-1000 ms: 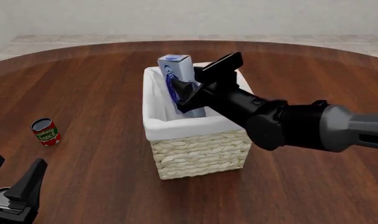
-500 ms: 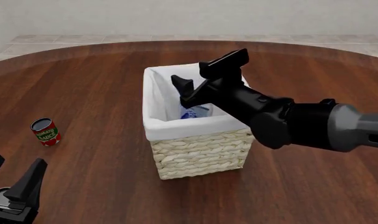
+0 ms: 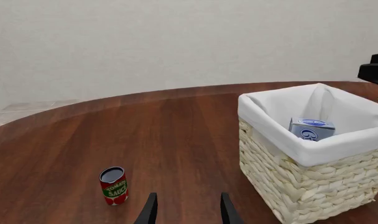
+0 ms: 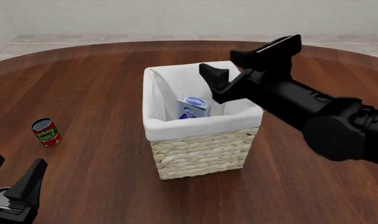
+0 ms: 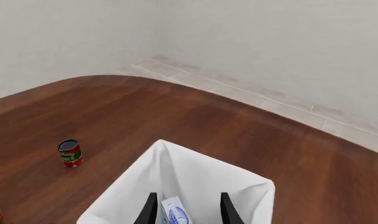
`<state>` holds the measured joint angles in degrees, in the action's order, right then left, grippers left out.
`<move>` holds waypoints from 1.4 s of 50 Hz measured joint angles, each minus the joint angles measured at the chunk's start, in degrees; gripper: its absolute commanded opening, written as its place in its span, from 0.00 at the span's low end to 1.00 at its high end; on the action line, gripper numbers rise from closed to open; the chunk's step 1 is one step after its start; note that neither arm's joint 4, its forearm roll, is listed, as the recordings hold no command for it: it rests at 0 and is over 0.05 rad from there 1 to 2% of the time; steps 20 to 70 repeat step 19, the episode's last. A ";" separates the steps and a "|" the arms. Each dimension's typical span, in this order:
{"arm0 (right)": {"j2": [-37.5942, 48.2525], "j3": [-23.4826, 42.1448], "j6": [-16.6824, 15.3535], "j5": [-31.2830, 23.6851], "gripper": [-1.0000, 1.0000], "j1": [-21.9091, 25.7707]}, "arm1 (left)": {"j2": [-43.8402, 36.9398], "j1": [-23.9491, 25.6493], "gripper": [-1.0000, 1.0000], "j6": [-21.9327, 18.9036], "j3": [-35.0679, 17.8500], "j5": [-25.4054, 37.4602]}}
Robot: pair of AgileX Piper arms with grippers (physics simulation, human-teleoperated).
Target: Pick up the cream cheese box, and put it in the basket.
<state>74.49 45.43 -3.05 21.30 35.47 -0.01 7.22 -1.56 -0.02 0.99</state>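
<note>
- Far left, low in the front view: left pincer, fingers spread apart and holding nothing; parked over the near edge of the worktop, well apart from everything else; in its own wrist view, two dark fingertips with bare wood showing between them.
- A little further right: small red tomato sauce can, upright on the worktop, label facing the camera; well apart from the basket; also seen in the left wrist view and, small and distant, in the right wrist view.
- Centre: basket, cream wicker, square, standing on the dark wood; white cloth liner folded over the rim all round; largest item in every view.
- Inside the basket: cream cheese box, pale blue-white with a dark blue oval; lying loose within the liner, tilted, one corner up, leaning toward the far-left part of the interior; gripped by nothing; visible down in the liner from the left wrist and directly below the right wrist camera.
- Right: right pincer, fingers parted and empty, hovering above the basket's far-right rim, clear of the box; black arm running off the right edge; in its own wrist view, two fingertips either side of the box far beneath.
</note>
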 measured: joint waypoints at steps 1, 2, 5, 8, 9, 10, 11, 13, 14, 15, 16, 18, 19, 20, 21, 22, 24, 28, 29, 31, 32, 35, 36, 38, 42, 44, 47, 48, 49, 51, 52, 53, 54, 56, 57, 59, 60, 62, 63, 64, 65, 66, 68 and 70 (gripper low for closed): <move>-1.08 -0.52 0.12 -0.53 1.00 -0.19 | 0.00 0.01 1.00 0.01 0.00 -0.01; -2.13 -1.05 0.20 -1.06 1.00 -0.35 | 0.00 0.01 1.00 0.02 0.00 -0.02; -5.35 -2.70 0.33 -2.89 1.00 -0.88 | 0.00 0.04 1.00 0.05 0.00 -0.06; -8.97 -4.40 0.36 -5.08 1.00 -1.40 | 0.00 0.06 1.00 0.08 0.00 -0.11; -10.22 -4.96 0.42 -5.84 1.00 -1.60 | 0.00 0.07 1.00 0.09 0.00 -0.12; -11.54 -5.54 0.48 -6.64 1.00 -1.82 | 0.00 0.08 1.00 0.08 0.00 -0.14; -12.91 -6.12 0.56 -7.46 1.00 -2.06 | 0.00 0.10 1.00 0.08 0.00 -0.15; -15.70 -7.28 0.79 -9.13 1.00 -2.56 | 0.00 0.12 1.00 0.07 0.00 -0.16; -17.06 -7.86 0.87 -9.94 1.00 -2.77 | 0.00 0.14 1.00 0.07 -0.01 -0.17; -18.48 -8.44 0.94 -10.84 1.00 -2.97 | 0.00 0.15 1.00 0.06 -0.01 -0.17; -19.86 -9.01 1.00 -11.71 1.00 -3.16 | 0.00 0.16 1.00 0.04 -0.01 -0.18; -22.63 -10.14 1.11 -13.51 1.00 -3.53 | 0.00 0.20 1.00 0.00 -0.02 -0.18; -24.10 -10.71 1.14 -14.49 1.00 -3.71 | 0.00 0.22 1.00 -0.02 -0.02 -0.18; -24.10 -10.71 1.14 -14.49 1.00 -3.71 | 0.00 0.22 1.00 -0.02 -0.02 -0.18; -24.10 -10.71 1.14 -14.49 1.00 -3.71 | 0.00 0.22 1.00 -0.02 -0.02 -0.18; -24.10 -10.71 1.14 -14.49 1.00 -3.71 | 0.00 0.22 1.00 -0.02 -0.02 -0.18; -24.10 -10.71 1.14 -14.49 1.00 -3.71 | 0.00 0.22 1.00 -0.02 -0.02 -0.18; -24.10 -10.71 1.14 -14.49 1.00 -3.71 | 0.00 0.22 1.00 -0.02 -0.02 -0.18; -24.10 -10.71 1.14 -14.49 1.00 -3.71 | 0.00 0.22 1.00 -0.02 -0.02 -0.18; -24.10 -10.71 1.14 -14.49 1.00 -3.71 | 0.00 0.22 1.00 -0.02 -0.02 -0.18; -24.10 -10.71 1.14 -14.49 1.00 -3.71 | 0.00 0.22 1.00 -0.02 -0.02 -0.18; -24.10 -10.71 1.14 -14.49 1.00 -3.71 | 0.00 0.22 1.00 -0.02 -0.02 -0.18; -24.10 -10.71 1.14 -14.49 1.00 -3.71 | 0.00 0.22 1.00 -0.02 -0.02 -0.18; -24.10 -10.71 1.14 -14.49 1.00 -3.71 | 0.00 0.22 1.00 -0.02 -0.02 -0.18; -24.10 -10.71 1.14 -14.49 1.00 -3.71 | 0.00 0.22 1.00 -0.02 -0.02 -0.18; -24.10 -10.71 1.14 -14.49 1.00 -3.71 | 0.00 0.22 1.00 -0.02 -0.02 -0.18; -24.10 -10.71 1.14 -14.49 1.00 -3.71 | 0.00 0.22 1.00 -0.02 -0.02 -0.18; -24.10 -10.71 1.14 -14.49 1.00 -3.71 | 0.00 0.22 1.00 -0.02 -0.02 -0.18; -24.10 -10.71 1.14 -14.49 1.00 -3.71 | 0.00 0.22 1.00 -0.02 -0.02 -0.18; -24.10 -10.71 1.14 -14.49 1.00 -3.71 | 0.00 0.22 1.00 -0.02 -0.02 -0.18; -24.10 -10.71 1.14 -14.49 1.00 -3.71 | 0.00 0.22 1.00 -0.02 -0.02 -0.18; -24.10 -10.71 1.14 -14.49 1.00 -3.71 | 0.00 0.22 1.00 -0.02 -0.02 -0.18; -24.10 -10.71 1.14 -14.49 1.00 -3.71 | 0.00 0.22 1.00 -0.02 -0.02 -0.18; -24.10 -10.71 1.14 -14.49 1.00 -3.71 | 0.00 0.22 1.00 -0.02 -0.02 -0.18; -24.10 -10.71 1.14 -14.49 1.00 -3.71 | 0.00 0.22 1.00 -0.02 -0.02 -0.18; -24.10 -10.71 1.14 -14.49 1.00 -3.71 | 0.00 0.22 1.00 -0.02 -0.02 -0.18; -24.10 -10.71 1.14 -14.49 1.00 -3.71 | 0.00 0.22 1.00 -0.02 -0.02 -0.18; -24.10 -10.71 1.14 -14.49 1.00 -3.71 | 0.00 0.22 1.00 -0.02 -0.02 -0.18; -24.10 -10.71 1.14 -14.49 1.00 -3.71 | 0.00 0.22 1.00 -0.02 -0.02 -0.18; -24.10 -10.71 1.14 -14.49 1.00 -3.71 | 0.00 0.22 1.00 -0.02 -0.02 -0.18; -24.10 -10.71 1.14 -14.49 1.00 -3.71 | 0.00 0.22 1.00 -0.02 -0.02 -0.18; -24.10 -10.71 1.14 -14.49 1.00 -3.71 | 0.00 0.22 1.00 -0.02 -0.02 -0.18; -24.10 -10.71 1.14 -14.49 1.00 -3.71 | 0.00 0.22 1.00 -0.02 -0.02 -0.18; -24.10 -10.71 1.14 -14.49 1.00 -3.71 | 0.00 0.22 1.00 -0.02 -0.02 -0.18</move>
